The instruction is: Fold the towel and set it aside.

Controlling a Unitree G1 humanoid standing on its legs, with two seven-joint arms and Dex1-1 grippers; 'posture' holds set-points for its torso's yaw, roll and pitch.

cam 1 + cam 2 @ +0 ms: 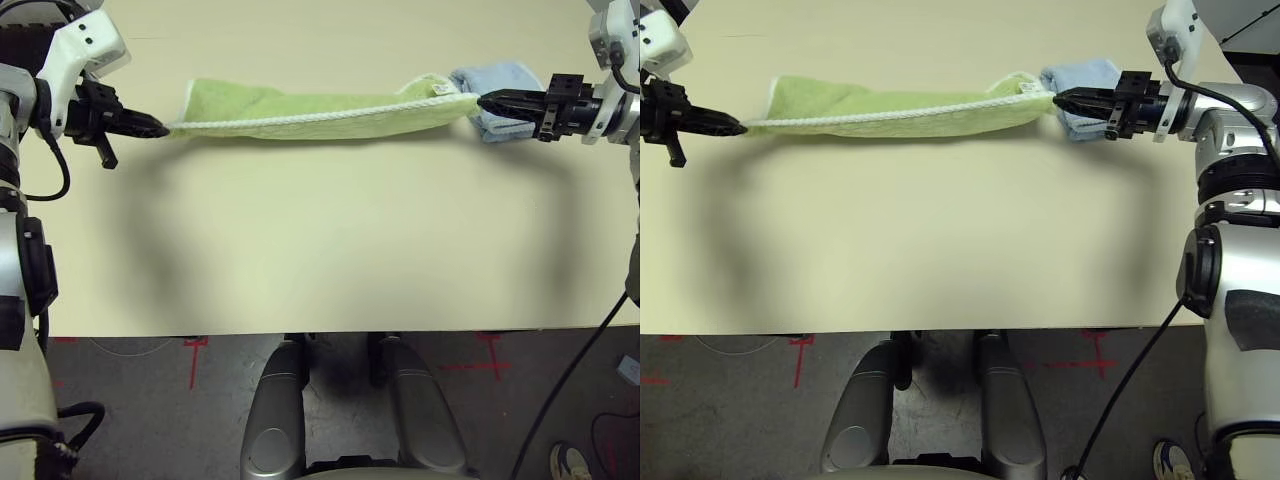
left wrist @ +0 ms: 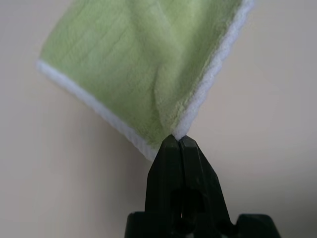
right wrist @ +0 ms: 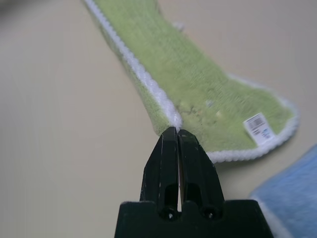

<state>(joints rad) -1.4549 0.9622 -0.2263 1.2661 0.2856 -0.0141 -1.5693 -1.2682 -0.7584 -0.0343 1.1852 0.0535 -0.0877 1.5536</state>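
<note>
The light green towel [image 1: 320, 112] with white stitched edging hangs stretched in a long band above the far part of the table, casting a shadow below it. My left gripper [image 1: 160, 129] is shut on its left corner, and the left wrist view shows the cloth [image 2: 148, 74] pinched at the tips. My right gripper [image 1: 484, 101] is shut on the right corner. In the right wrist view the towel [image 3: 188, 84] runs away from the pinched edge, with a small white label near its rounded end.
A smaller light blue folded towel [image 1: 495, 85] lies on the table just behind my right gripper. The cream table [image 1: 320, 250] is bare in front of the towel, and its near edge runs across the lower part of the head views.
</note>
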